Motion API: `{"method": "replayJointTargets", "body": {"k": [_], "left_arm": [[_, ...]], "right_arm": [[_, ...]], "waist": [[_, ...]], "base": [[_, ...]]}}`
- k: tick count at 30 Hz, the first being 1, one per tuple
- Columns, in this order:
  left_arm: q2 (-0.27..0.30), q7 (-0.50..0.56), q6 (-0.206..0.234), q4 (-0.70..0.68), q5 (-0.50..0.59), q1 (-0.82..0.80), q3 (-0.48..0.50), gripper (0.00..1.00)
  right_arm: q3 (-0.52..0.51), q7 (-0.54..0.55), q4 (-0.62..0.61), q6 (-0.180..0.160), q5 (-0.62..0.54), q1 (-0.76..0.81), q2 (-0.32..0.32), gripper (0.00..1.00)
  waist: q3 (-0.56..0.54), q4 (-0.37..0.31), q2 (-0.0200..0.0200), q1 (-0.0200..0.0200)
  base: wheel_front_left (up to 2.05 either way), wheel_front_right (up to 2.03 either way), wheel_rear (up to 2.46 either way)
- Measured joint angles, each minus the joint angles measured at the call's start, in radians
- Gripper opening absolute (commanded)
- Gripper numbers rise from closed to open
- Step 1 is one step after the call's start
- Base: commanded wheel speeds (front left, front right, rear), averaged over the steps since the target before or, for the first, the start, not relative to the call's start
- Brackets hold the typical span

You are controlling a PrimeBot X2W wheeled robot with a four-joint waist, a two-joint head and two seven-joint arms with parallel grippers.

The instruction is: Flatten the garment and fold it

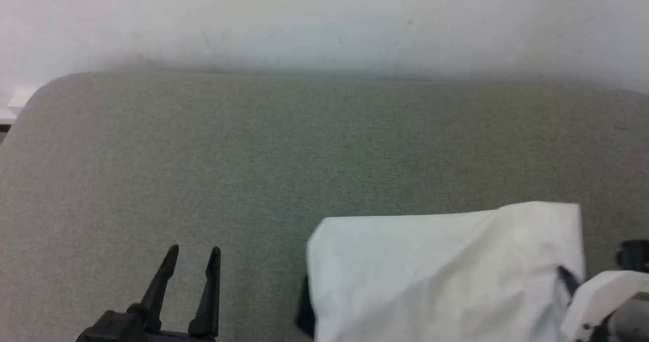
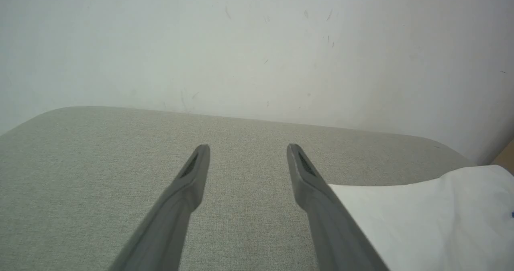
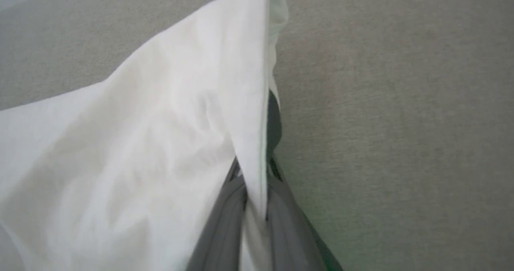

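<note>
Lying in the lower right of the head view, the garment shows as a white, roughly rectangular fold of cloth on the grey woven counter, with its lower part cut off by the bottom edge of the frame. A narrow strip of black cloth peeks out from under its left edge. Its upper right corner rises slightly above the rest of the top edge, and soft creases run down from there towards the lower left.

The pale right arm enters at the lower right corner of that view, touching the garment's right side. In the right wrist view, the right end effector is clenched on the garment: its 2 dark fingers pinch a white edge that runs up the middle of the frame, lifted into a ridge. The cloth spreads from there over the left half. A dark sliver of fabric sits just under that edge near the fingertips. Bare counter takes up the right half.

The left end effector sits at the lower left of the head view, released, with its 2 fingers spread and nothing between them. It is well apart from the garment's left edge. In the left wrist view, it hangs over the bare counter, with the garment in the lower right corner just beside the right-hand finger. A plain white wall with faint scuffs stands behind the counter's far edge.
</note>
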Motion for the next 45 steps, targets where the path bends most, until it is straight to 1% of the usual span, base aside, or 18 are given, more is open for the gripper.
{"method": "replayJointTargets", "body": {"k": [5,7,9,11,15,19,22,26,29,34,38,42,45], "left_arm": [[-0.001,0.000,0.001,0.006,0.001,0.002,-0.008,1.00],[0.000,0.000,0.001,0.007,0.002,0.002,-0.010,1.00],[0.002,0.000,0.001,0.008,0.002,0.002,-0.010,1.00],[0.005,0.002,0.006,0.010,0.002,0.003,-0.009,1.00],[0.006,0.004,0.007,0.012,0.002,0.004,-0.011,1.00],[0.000,0.004,0.007,0.017,0.001,0.004,-0.018,1.00],[-0.008,0.004,0.007,0.023,-0.001,0.004,-0.024,1.00],[-0.012,0.003,0.007,0.034,-0.004,0.003,-0.028,1.00],[-0.018,0.000,0.007,0.041,-0.009,-0.001,-0.030,1.00],[-0.025,-0.003,0.005,0.050,-0.012,-0.009,-0.031,1.00],[-0.028,-0.006,0.003,0.059,-0.018,-0.020,-0.033,1.00],[-0.036,-0.008,-0.007,0.069,-0.018,-0.033,-0.039,1.00],[-0.041,-0.010,-0.012,0.077,-0.018,-0.051,-0.043,1.00]], "right_arm": [[-0.137,-0.016,-0.015,0.000,-0.074,-0.014,-0.066,0.00],[-0.173,-0.020,-0.012,0.000,-0.096,-0.014,-0.087,0.00],[-0.193,-0.021,-0.011,0.000,-0.096,-0.014,-0.089,0.00],[-0.187,-0.017,-0.019,0.000,-0.087,-0.014,-0.079,0.00],[-0.105,0.003,-0.064,0.000,-0.055,-0.012,-0.058,0.00],[0.034,0.049,-0.135,0.000,0.002,-0.012,-0.042,0.00],[0.135,0.105,-0.189,0.000,0.057,-0.012,-0.030,0.00],[0.238,0.163,-0.245,0.000,0.091,-0.012,-0.032,0.00],[0.298,0.192,-0.258,0.000,0.099,-0.013,-0.039,0.00],[0.375,0.214,-0.248,0.000,0.106,-0.018,-0.039,0.00],[0.422,0.213,-0.211,0.000,0.103,-0.047,-0.028,0.00],[0.437,0.209,-0.128,0.000,0.053,-0.083,-0.012,0.00],[0.440,0.205,-0.041,0.000,0.020,-0.111,0.004,0.00]], "waist": [[-0.012,-0.028,0.0000,-0.0001],[-0.015,-0.033,0.0000,0.0000],[-0.018,-0.035,0.0001,-0.0001],[-0.020,-0.035,0.0000,0.0000],[-0.022,-0.035,0.0000,0.0000],[-0.021,-0.032,0.0000,0.0000],[-0.017,-0.024,0.0000,-0.0001],[-0.011,-0.010,0.0000,0.0000],[-0.005,0.004,0.0000,0.0000],[0.010,0.028,0.0000,0.0000],[0.028,0.044,0.0000,0.0000],[0.046,0.059,0.0000,0.0000],[0.057,0.070,0.0000,0.0000]], "base": [[0.00,0.00,0.00],[0.00,0.00,0.00],[0.00,0.00,0.00],[0.00,0.00,0.00],[0.00,0.00,0.00],[0.00,0.00,0.00],[0.00,0.00,0.00],[0.00,0.00,0.00],[0.00,0.00,0.00],[0.00,0.00,0.00],[0.00,0.00,0.00],[0.00,0.00,0.00],[0.00,0.00,0.00]]}}
